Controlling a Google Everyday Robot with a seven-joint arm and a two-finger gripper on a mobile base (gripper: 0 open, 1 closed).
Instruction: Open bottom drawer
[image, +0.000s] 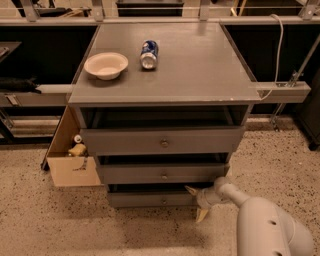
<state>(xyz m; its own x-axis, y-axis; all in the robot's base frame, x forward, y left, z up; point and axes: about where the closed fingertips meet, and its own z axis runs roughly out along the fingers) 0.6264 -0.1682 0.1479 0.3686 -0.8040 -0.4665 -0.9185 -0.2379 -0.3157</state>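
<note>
As gripper (196, 203) gapes beside it, bottom drawer (150, 199), slim, grey

The bottom drawer (150, 199) and the desk (200, 75) were plain grey. The white gripper (197, 203), its cream fingers (202, 214) spread, was at the drawer's right end. Toward the desk's left edge were a cream bowl (106, 65) and a blue-and-white can (149, 53). The floor (50, 220) was speckled beige.
</note>
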